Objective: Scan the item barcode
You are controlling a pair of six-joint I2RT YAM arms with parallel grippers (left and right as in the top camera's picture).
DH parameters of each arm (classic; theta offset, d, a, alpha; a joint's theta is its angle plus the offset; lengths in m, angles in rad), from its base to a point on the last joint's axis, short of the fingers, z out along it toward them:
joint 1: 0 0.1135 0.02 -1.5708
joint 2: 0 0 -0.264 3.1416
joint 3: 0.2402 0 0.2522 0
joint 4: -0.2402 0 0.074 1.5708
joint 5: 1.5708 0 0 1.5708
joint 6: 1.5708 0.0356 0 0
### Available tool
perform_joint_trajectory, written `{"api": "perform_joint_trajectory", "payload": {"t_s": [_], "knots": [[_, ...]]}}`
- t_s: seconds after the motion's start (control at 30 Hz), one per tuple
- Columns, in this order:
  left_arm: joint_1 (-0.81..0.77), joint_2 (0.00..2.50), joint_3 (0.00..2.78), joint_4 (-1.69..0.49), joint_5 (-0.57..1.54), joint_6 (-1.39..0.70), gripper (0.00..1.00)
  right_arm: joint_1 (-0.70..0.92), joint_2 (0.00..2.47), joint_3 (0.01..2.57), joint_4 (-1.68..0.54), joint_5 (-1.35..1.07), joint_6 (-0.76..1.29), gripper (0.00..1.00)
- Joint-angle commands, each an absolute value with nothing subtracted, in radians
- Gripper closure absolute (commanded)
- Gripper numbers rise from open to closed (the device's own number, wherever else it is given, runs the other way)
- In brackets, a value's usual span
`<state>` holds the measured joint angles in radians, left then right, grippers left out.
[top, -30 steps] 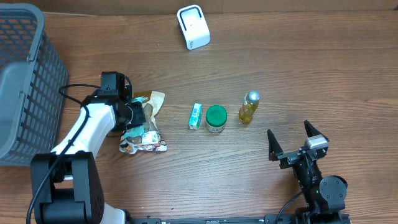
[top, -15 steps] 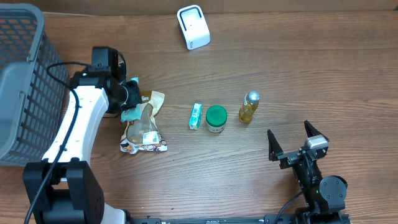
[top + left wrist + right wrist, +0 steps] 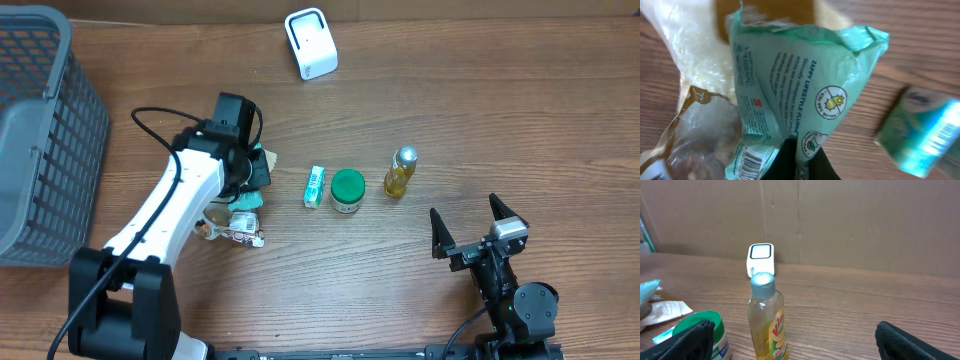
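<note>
**Left jaws pinched on the mint packet; right jaws wide, holding nothing**

The left gripper [image 3: 796,157] is clamped on the lower edge of a mint-green packet [image 3: 800,85], its dark fingers meeting over the plastic. The right gripper [image 3: 465,215] stands with its jaws spread wide over bare wood near the table's front right, touching nothing.

Seen from overhead, the packet [image 3: 248,199] sits left of centre, mostly hidden under the left wrist. A clear-and-brown bag [image 3: 238,230] lies beneath and beside it. I cannot tell whether the packet touches the bag.

A small teal box [image 3: 315,187] lies just to the packet's right. A green-lidded jar [image 3: 347,190] comes next in the row, then a yellow bottle [image 3: 400,172].

A grey basket [image 3: 60,60] fills the table's left edge. The white scanner [image 3: 311,43] stands by the far edge, well apart from the packet, with an open strip of wood between it and the row. There is also open wood to the right of the bottle and in front of the row.

The packet is crinkled, with a ragged, crimped top. It is printed in dark green text and carries two round emblems and a small red mark. Its barcode [image 3: 751,162] sits on a white patch near the lower left corner and faces the left wrist camera.
</note>
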<state>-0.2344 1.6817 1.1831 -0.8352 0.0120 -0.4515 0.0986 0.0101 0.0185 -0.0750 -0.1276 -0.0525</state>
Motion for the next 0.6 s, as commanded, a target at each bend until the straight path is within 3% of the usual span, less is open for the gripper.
{"api": "perform_joint_trajectory", "payload": {"t_s": [0.0,0.23,0.57], "knots": [[-0.236,1.743,1.111,-0.776,-0.036,-0.486,0.96,0.100,0.003,0.008,-0.070,-0.133,-0.052,0.00],[-0.219,1.791,1.129,-0.773,-0.086,-0.455,0.96,0.100,0.003,0.008,-0.070,-0.133,-0.052,0.00],[-0.210,1.750,1.414,-0.935,-0.049,-0.403,0.96,0.100,0.003,0.008,-0.070,-0.133,-0.052,0.00]]}}
